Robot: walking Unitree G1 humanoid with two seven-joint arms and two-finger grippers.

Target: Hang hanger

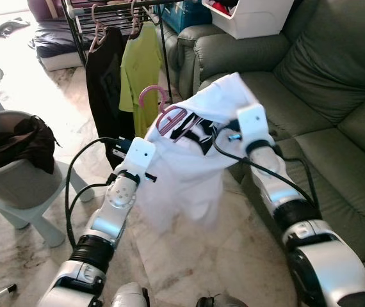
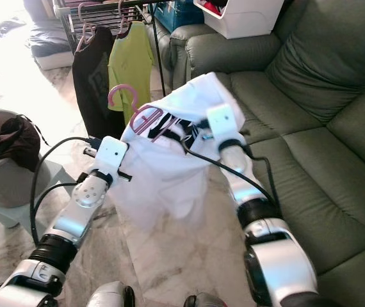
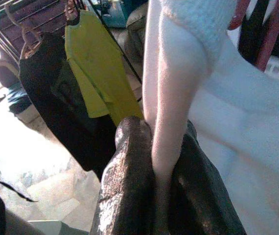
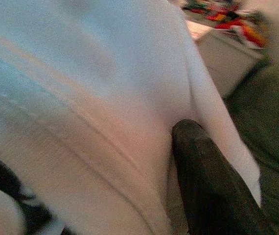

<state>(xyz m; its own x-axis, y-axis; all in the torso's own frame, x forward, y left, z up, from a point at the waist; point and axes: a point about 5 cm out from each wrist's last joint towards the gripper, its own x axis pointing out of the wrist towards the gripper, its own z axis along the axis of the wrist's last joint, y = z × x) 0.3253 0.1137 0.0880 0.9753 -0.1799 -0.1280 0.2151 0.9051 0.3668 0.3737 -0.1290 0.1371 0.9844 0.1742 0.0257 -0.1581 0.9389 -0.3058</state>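
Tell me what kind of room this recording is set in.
Most likely a home living room doubling as a laundry-drying spot: a grey-green sofa along one side, a clothes rack with a black shirt and a lime shirt on hangers, and a laundry basket on a stool.

I see the pink hanger (image 1: pixel 163 109) inside a white shirt (image 1: pixel 189 173), hook up, held mid-air near the clothes rack (image 1: pixel 115 6).

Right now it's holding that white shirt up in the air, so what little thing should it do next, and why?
Probably move the right gripper to the hanger's neck, below the hook, to take hold there. Both grippers, left and right, grip the white shirt, the pink hanger sits in its collar with the hook free, but the rack, holding a black shirt and a green shirt, is some way off.
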